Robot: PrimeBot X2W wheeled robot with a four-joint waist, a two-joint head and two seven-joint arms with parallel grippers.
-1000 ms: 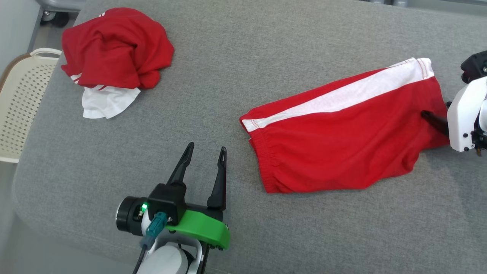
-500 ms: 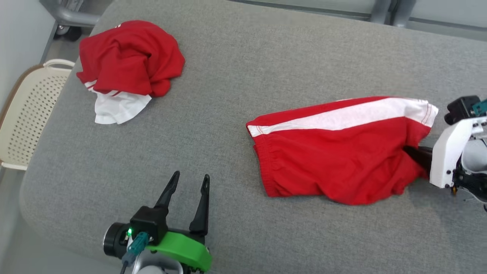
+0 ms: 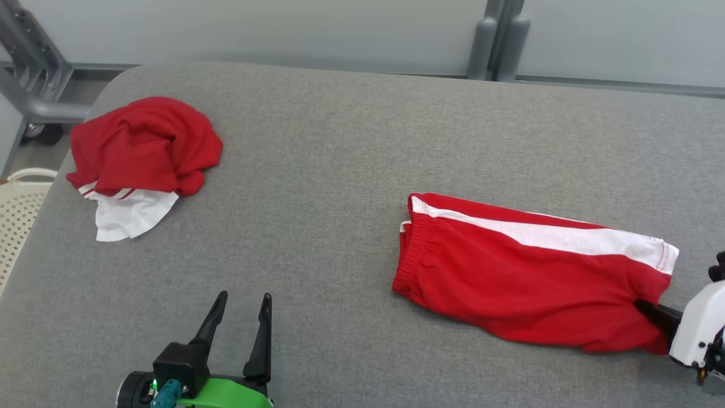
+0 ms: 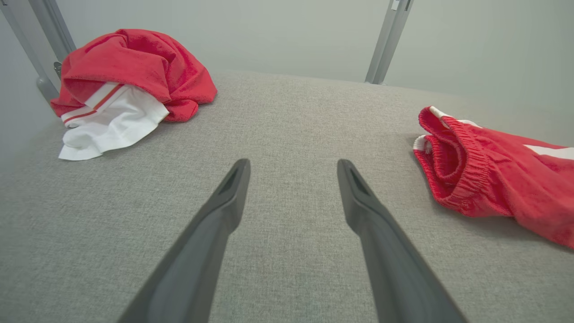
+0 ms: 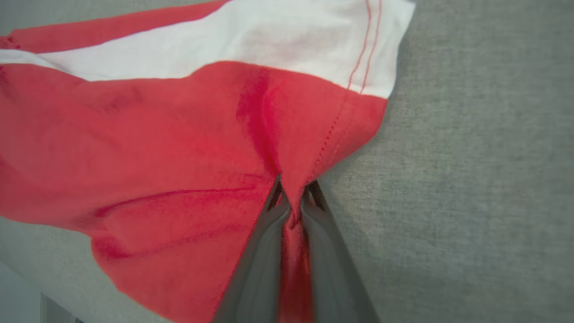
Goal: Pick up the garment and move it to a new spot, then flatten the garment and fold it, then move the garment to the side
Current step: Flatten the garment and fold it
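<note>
far left: a cream perforated basket (image 3: 14, 218) stands off the table edge, near a grey metal frame (image 3: 34, 99).

left part of the grey padded table (image 3: 340, 158): a crumpled red garment (image 3: 144, 144) lies in a heap near the far left corner. a white panel with red stripes shows from under its near side. neither gripper touches it.

near left edge: the left gripper (image 3: 244, 296) is over bare table, its two dark fingers spread apart and pointing away from the robot. it is released and holds nothing. the left wrist view shows only grey cloth between the fingers. the heap is ahead to their left and the shorts' waistband ahead to their right, both well apart from the fingertips.

right of centre: the red shorts (image 3: 510, 277) lie on the table, mostly flat. the elastic waistband faces the centre and the leg hem faces the right. a white side stripe runs along the far edge from waistband to hem. shallow wrinkles run along the near edge.

far right: the right gripper (image 5: 293, 195) is clenched on the shorts near the middle of the leg hem. the right wrist view shows a pinch of red fabric between the closed fingertips, with creases running out from it. the white stripe with red stitching lies just beyond the pinch.
</note>
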